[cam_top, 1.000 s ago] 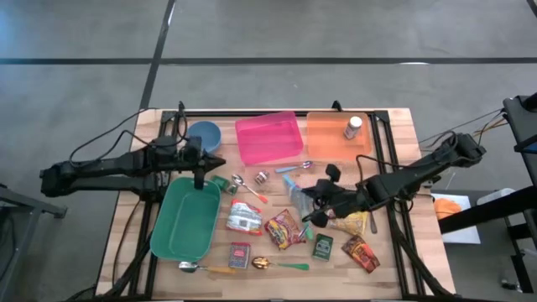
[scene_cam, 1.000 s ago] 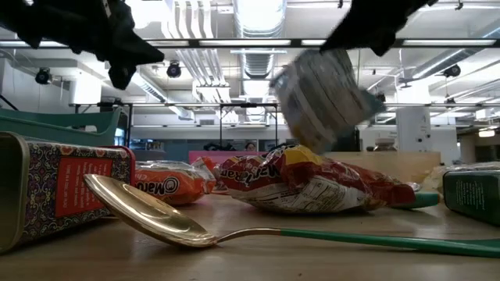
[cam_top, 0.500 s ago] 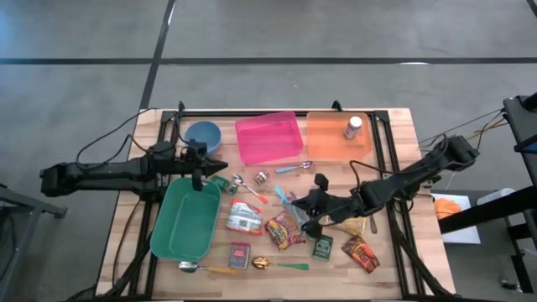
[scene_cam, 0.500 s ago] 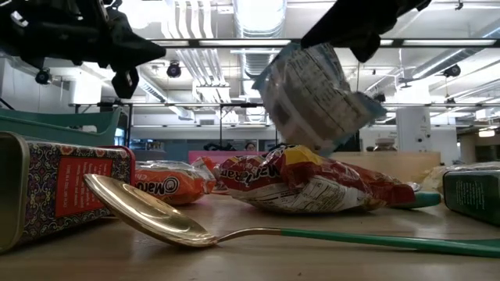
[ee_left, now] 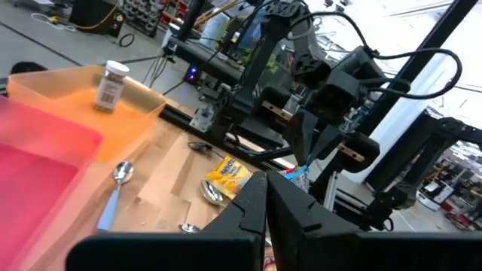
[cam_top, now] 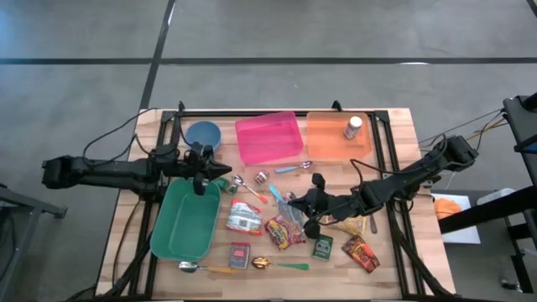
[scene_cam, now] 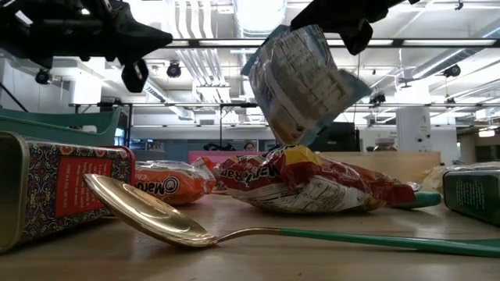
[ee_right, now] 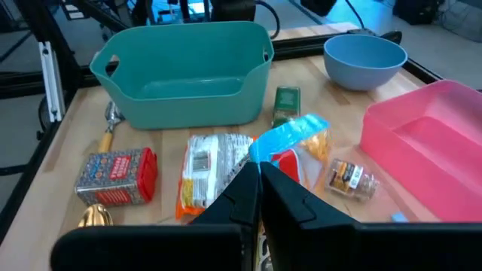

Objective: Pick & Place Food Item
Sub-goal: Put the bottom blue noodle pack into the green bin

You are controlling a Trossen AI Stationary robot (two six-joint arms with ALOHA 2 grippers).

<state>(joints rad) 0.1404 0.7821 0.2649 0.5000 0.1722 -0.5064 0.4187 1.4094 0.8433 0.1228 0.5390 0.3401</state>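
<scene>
Since the earlier high view, the right gripper has carried its blue-edged snack packet leftward, above the red ramen pack. Low view: packet hangs clamped, gripper body cropped overhead. Left gripper, clenched empty, hovers at the green bin rim.

Right gripper pinching a blue-edged packet above the table

The dark fingers meet tight on the packet's upper edge. Beyond the packet stands a teal bin, with a small green tin just beside its front wall. A blue bowl sits near the bin's far corner, and a pink bin lies close beside the bowl. Near the teal bin's front lie a white-and-orange packet, a red patterned tin, a gold spoon and a small jar.
</scene>
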